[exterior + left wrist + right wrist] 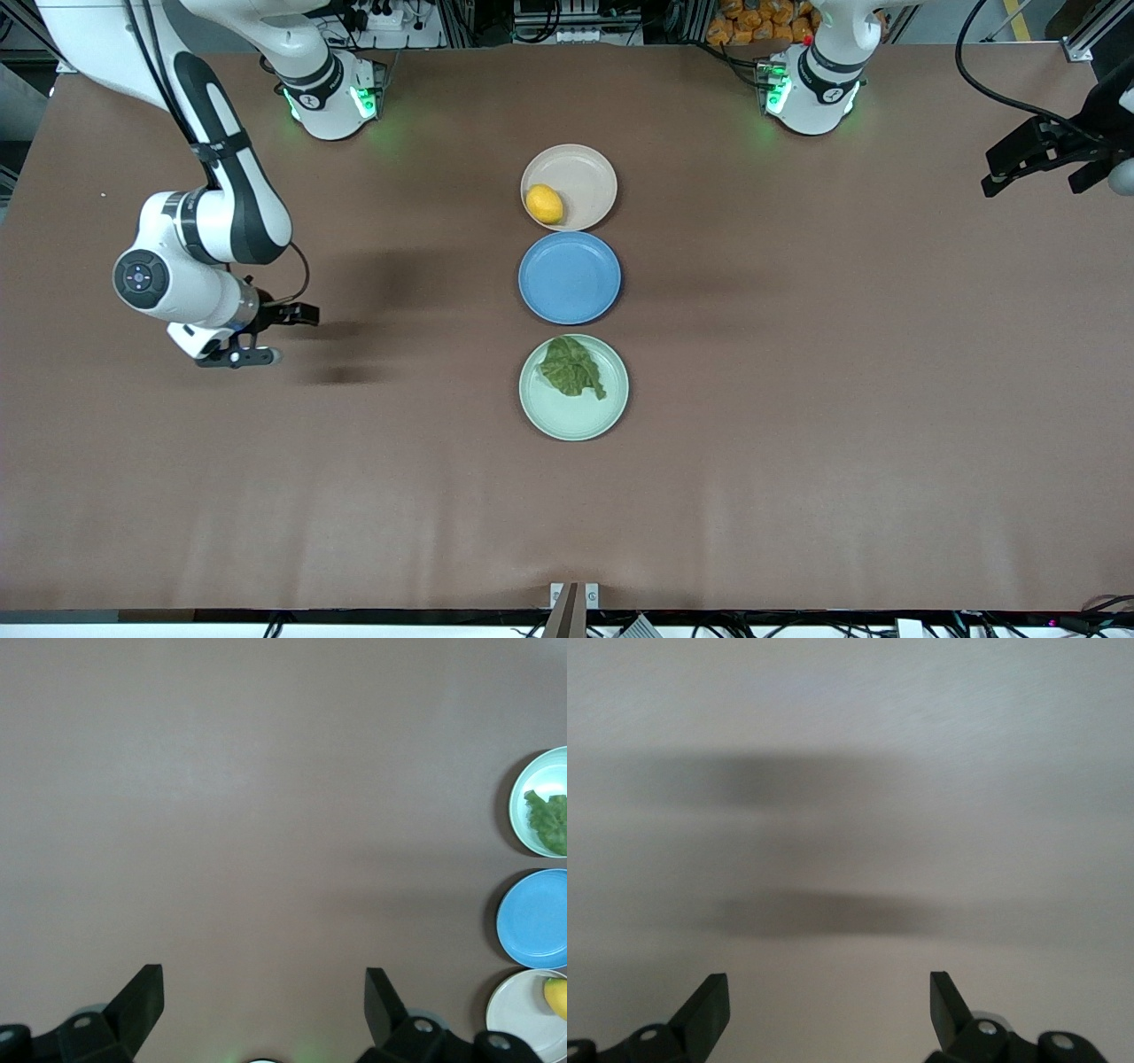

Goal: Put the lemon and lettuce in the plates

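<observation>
Both claws, ours: left claw (pixel 1032 173) and right claw (pixel 266 335) are hanging spread over bare bench (pixel 797 399); lemon (pixel 544 203) is sitting in beige plate (pixel 585 173), lettuce (pixel 574 367) in mint plate (pixel 567 416).

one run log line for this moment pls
lemon in beige plate | lettuce in mint plate | left gripper open, table end | right gripper open, over bare table

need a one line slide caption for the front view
Lemon on the beige plate, lettuce on the mint plate, blue plate between them; both open hands out to either side of the plates.
</observation>
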